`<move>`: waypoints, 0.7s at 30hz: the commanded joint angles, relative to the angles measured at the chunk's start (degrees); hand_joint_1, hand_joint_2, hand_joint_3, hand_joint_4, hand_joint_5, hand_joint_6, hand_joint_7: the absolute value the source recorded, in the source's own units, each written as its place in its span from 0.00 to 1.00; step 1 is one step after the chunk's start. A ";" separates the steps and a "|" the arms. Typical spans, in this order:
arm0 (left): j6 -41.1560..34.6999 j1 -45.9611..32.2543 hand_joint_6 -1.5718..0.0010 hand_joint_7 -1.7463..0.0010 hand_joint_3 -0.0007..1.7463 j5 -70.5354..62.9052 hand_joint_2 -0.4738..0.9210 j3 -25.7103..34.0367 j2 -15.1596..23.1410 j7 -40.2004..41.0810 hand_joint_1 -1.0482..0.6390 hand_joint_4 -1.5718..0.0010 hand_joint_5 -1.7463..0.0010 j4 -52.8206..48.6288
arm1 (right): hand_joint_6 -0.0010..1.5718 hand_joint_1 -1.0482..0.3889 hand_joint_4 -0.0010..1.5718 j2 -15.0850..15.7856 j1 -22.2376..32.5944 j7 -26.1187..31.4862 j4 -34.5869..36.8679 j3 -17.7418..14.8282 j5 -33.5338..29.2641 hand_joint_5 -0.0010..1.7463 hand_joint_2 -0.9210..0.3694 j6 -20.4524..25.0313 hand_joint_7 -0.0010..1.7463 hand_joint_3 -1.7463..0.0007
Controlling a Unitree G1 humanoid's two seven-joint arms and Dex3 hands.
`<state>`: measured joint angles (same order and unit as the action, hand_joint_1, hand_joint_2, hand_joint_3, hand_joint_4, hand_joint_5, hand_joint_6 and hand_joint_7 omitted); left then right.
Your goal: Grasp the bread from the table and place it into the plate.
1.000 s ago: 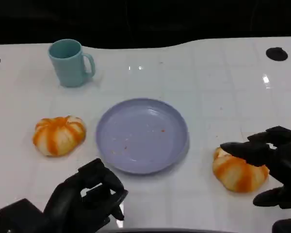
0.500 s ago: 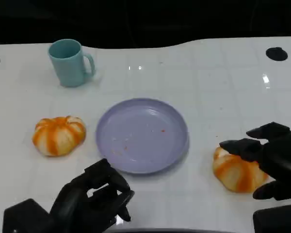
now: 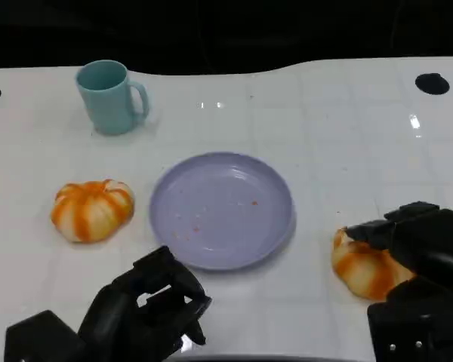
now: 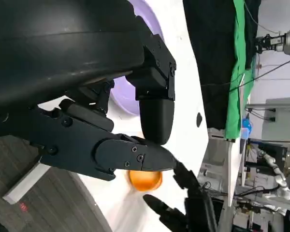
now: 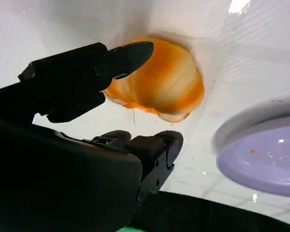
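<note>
A: Table layout. Round lavender plate (image 3: 221, 209) sits mid-table on the glossy white tabletop (image 3: 340, 121), a few crumbs on it, nothing else in it. Teal ceramic mug (image 3: 111, 97) stands upright, well behind the plate toward the robot's left, handle pointing toward the right side.

B: Bread?

A: Two pieces. The one being worked is an orange-and-cream striped bread roll (image 3: 362, 265), lying on the table to the right of the plate, near its rim but apart from it. A second striped, pumpkin-shaped bun (image 3: 92, 209) lies left of the plate, also apart, untouched.

B: Right hand?

A: Black right hand (image 3: 415, 260) is over the near-right side of the roll, covering part of it in the head view. In the right wrist view one finger (image 5: 87, 67) reaches across the top of the roll and another (image 5: 154, 150) sits below it, with the roll (image 5: 159, 82) between them. Fingers are spread around it, not clamped; I can't tell for certain whether any tip touches the crust. Roll rests on the table.

B: Left hand?

A: Black left hand (image 3: 147, 305) is at the near edge, in front of the plate, fingers curled in with nothing held. Left wrist view shows the same curl (image 4: 135, 121), with the plate's edge (image 4: 123, 99) behind the fingers.
</note>
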<state>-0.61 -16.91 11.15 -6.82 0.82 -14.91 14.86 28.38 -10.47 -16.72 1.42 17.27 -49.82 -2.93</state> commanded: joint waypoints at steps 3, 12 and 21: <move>-0.28 -0.65 0.63 0.06 0.13 -0.31 1.00 0.06 0.49 0.49 0.26 0.56 0.00 1.09 | 0.34 0.46 0.23 -0.83 -3.11 1.34 5.54 2.01 -0.17 0.11 0.03 1.87 0.02 0.99; -0.62 -1.01 0.63 0.07 0.13 -0.56 1.00 -0.10 0.61 0.69 0.25 0.56 0.00 1.84 | 0.40 0.43 0.29 -1.63 -7.05 -0.50 10.99 4.88 0.43 0.11 0.00 3.79 0.03 0.97; -0.83 -1.29 0.63 0.09 0.13 -0.49 1.00 -0.28 0.60 0.86 0.25 0.57 0.00 2.27 | 0.62 0.51 0.56 -6.26 -12.28 9.70 22.51 5.76 1.38 0.22 0.00 4.01 0.10 0.95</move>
<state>-1.10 -17.57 10.91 -7.13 0.85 -14.49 16.27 23.18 -22.11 -11.94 19.01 22.89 -48.55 0.73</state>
